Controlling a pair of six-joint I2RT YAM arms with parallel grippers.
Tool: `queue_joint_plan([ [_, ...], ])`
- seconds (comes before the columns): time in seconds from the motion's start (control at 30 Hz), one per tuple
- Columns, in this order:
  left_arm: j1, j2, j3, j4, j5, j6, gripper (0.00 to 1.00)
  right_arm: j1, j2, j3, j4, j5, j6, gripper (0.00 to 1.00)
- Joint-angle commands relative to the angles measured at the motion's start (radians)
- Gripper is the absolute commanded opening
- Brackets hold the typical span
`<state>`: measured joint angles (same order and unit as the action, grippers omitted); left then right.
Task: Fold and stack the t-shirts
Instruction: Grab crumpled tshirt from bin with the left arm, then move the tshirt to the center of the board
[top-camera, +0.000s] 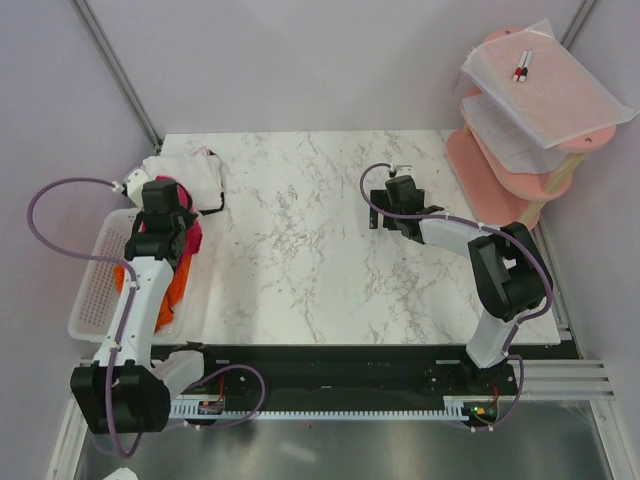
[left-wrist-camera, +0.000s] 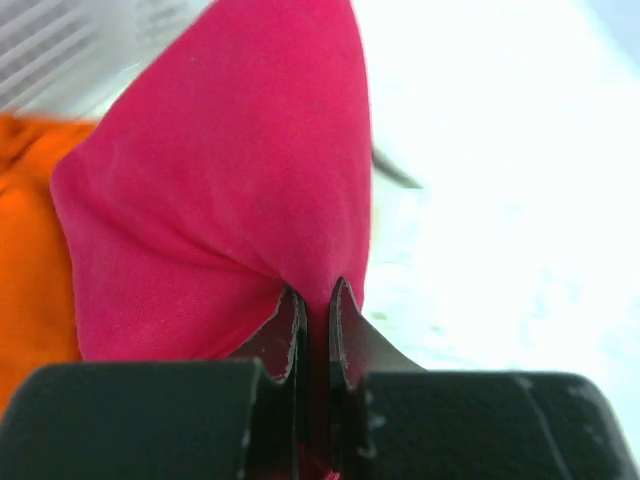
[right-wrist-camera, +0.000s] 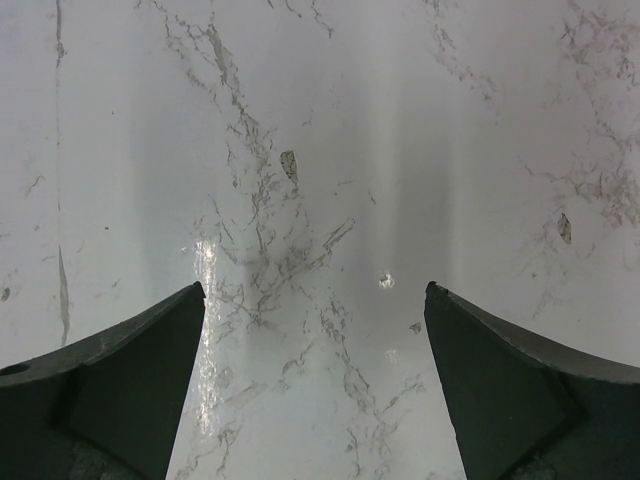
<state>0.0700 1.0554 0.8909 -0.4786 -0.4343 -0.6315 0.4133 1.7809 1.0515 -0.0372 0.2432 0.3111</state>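
My left gripper (left-wrist-camera: 317, 300) is shut on a fold of the crimson-red t-shirt (left-wrist-camera: 220, 200), which bunches up in front of the jaws. The orange t-shirt (left-wrist-camera: 30, 250) lies to its left. From above, the left gripper (top-camera: 165, 235) hangs over the basket's right side, and the orange t-shirt (top-camera: 178, 285) lies in the basket beneath it. The white t-shirt (top-camera: 185, 175) lies folded at the table's back left corner. My right gripper (top-camera: 388, 208) is open over bare marble right of centre, and the right wrist view shows nothing between its fingertips (right-wrist-camera: 313, 290).
A white mesh basket (top-camera: 95, 300) stands off the table's left edge. A pink tiered shelf (top-camera: 520, 150) with thin white sheets (top-camera: 545, 90) and a marker sits at the back right. The marble table (top-camera: 300, 250) lies between the two arms.
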Motion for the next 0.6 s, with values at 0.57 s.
queue_joint_plan([
  [0.57, -0.594, 0.657, 0.451, 0.232, 0.456, 0.176, 0.02, -0.001, -0.061, 0.01, 0.013, 0.044, 0.028, 0.98],
])
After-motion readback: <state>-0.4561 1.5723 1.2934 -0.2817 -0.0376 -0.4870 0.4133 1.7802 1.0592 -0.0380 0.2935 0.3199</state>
